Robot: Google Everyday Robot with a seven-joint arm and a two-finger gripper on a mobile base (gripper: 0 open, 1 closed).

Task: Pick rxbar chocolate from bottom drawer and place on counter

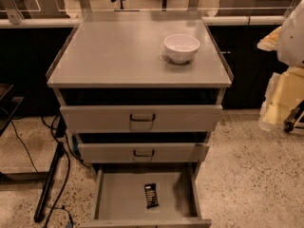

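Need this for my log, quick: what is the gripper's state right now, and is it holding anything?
Gripper: partly in view, and open. It does not hold the rxbar chocolate, which lies in the bottom drawer.

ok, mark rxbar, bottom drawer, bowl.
rxbar chocolate [151, 195]: camera view, wrapper middle.
bottom drawer [118, 194]: camera view, bare floor left of bar.
white bowl [181, 54]: camera view, front outer wall.
gripper: partly in view.

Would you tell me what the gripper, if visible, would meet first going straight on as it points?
The gripper is only partly in view, so its line cannot be judged; a white shape, perhaps the arm, shows at right.
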